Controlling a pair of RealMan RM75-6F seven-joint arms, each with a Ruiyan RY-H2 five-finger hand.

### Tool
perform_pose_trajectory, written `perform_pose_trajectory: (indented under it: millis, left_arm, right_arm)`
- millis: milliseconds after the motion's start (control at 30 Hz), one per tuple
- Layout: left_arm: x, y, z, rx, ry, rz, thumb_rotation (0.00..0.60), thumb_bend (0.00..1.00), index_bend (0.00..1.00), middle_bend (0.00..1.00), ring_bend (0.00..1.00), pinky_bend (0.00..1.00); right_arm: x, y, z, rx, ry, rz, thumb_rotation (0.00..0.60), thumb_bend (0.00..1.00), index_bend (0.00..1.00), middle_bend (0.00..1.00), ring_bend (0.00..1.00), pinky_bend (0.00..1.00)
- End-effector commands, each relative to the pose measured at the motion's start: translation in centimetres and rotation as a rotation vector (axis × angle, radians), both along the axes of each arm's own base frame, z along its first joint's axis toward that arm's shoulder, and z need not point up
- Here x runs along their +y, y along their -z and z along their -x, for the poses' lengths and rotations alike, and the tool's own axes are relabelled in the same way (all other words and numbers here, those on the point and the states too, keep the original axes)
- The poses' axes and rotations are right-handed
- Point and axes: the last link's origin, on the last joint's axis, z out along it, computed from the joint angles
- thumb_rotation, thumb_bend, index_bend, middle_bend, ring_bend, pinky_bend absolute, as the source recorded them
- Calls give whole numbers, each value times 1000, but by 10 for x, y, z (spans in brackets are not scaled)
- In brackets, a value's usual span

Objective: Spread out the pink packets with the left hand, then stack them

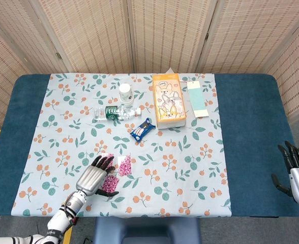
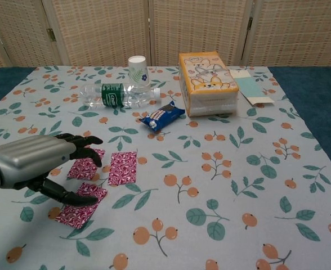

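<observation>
Floral tablecloth [image 2: 222, 169] bears three pink packets [image 2: 123, 167] beneath the spread-fingered, empty left hand [image 2: 39, 163]

Head view looks steeply down over the whole table [image 1: 251, 127]; chest view sits lower, nearer.
</observation>
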Motion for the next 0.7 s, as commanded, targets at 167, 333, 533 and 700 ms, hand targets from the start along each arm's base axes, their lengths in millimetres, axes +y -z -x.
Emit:
perform_pose_trajectory:
  millis: [167,333,533,700]
  left_arm:
    - [34,-14,1,-41,-10,-77,600,157,243,6,0,0]
    - [47,-15,6,0,-9,-82,600,172,242,15,0,0]
    - [57,-9,10,35,-38,-54,600,213,249,17,0,0]
    - [61,-3,10,54,-62,-46,600,235,261,18,0,0]
  right_arm:
    - [2,0,0,-1,1,1,600,385,0,0,0,0]
    - [2,0,0,-1,-1,3,600,385,0,0,0,0]
    - [1,1,0,-3,-2,-1,600,385,0,0,0,0]
    - [1,1,1,-4,0,-3,600,384,0,0,0,0]
